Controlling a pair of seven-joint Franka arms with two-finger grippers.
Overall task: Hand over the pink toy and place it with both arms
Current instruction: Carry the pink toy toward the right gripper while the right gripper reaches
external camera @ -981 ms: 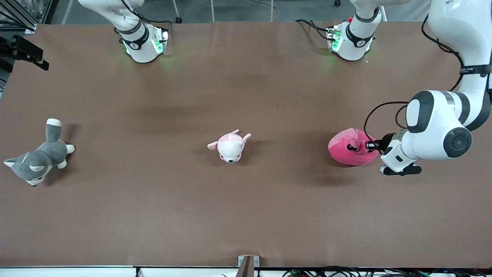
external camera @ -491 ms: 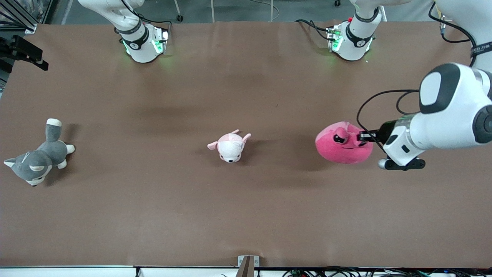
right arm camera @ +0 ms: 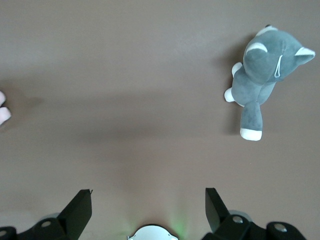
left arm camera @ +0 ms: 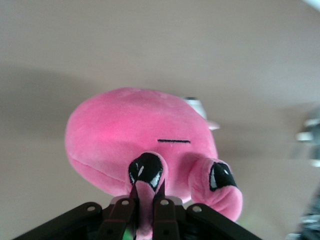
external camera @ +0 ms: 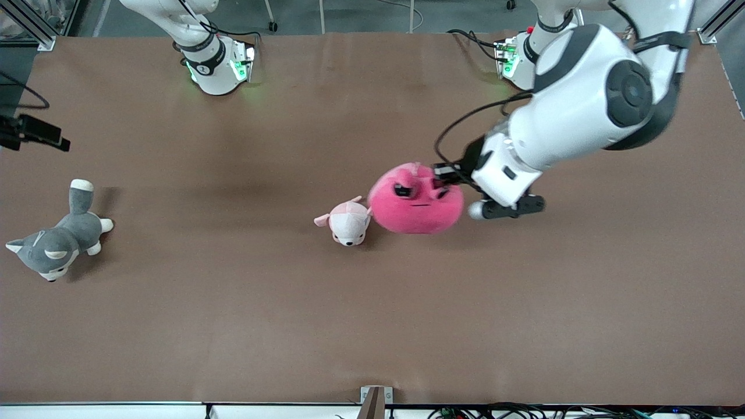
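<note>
While the brown tabletop point(external camera: 233, 302) stays bare apart from plush toys, I have the pink toy point(external camera: 415, 201) in the air over its middle, pinched in the closed left tool point(external camera: 445, 177). The right tool point(right arm camera: 148, 209) waits, spread wide and empty; handover and placing remain, I judge.

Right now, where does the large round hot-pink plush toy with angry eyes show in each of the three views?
Front view: the large round hot-pink plush toy hangs mid-picture, held up by the shut left gripper, beside the small pale pink-and-white plush animal.
Left wrist view: the toy fills the middle, pinched by a nub at its eye.
Right wrist view: not in it.
Shared landmark: the brown table, seen in every view.
</note>
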